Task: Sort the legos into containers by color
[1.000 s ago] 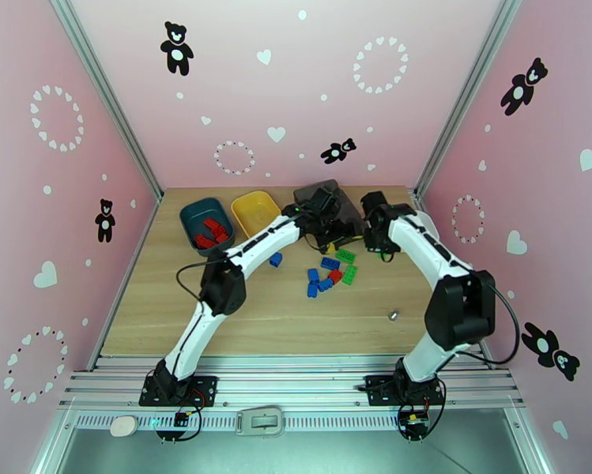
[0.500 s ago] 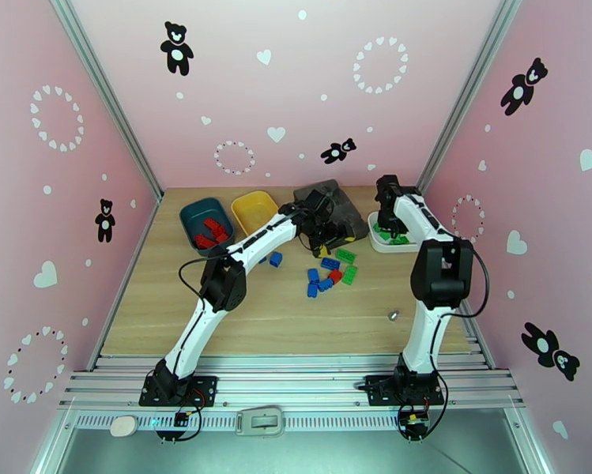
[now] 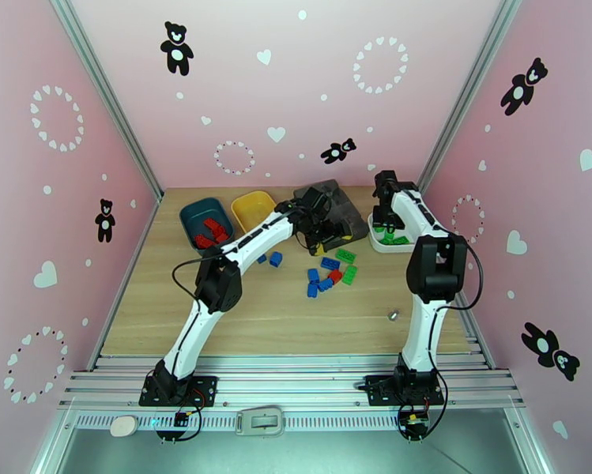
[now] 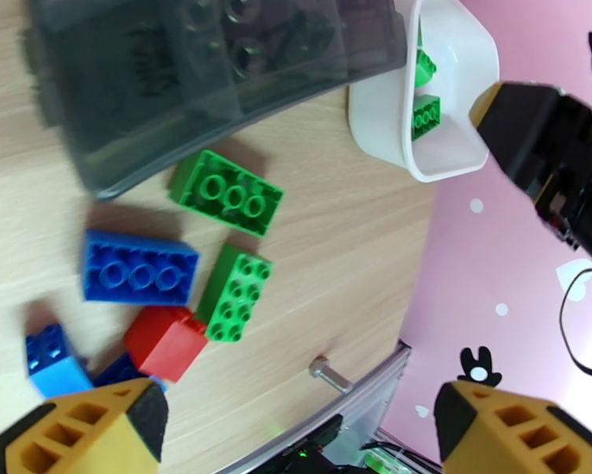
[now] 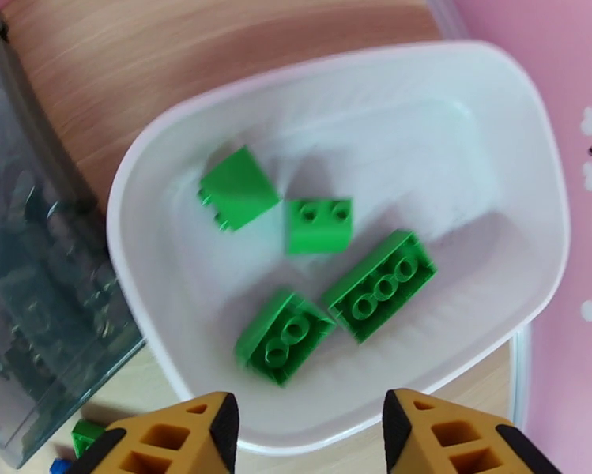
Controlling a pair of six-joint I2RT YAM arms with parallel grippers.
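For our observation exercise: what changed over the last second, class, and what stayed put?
The right gripper moved a little rightward from the white tray's left edge; the right fingers now hang open over four green studded bricks in the white plastic tray. The left fingers and loose bricks barely moved.

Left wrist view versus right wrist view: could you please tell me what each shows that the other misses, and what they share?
Left wrist view: a red lego and a small metal piece lying on the table. Right wrist view: the full inside of the white tray, with four green legos in it. Shared: the white tray with green legos inside, and the dark grey tray beside it.
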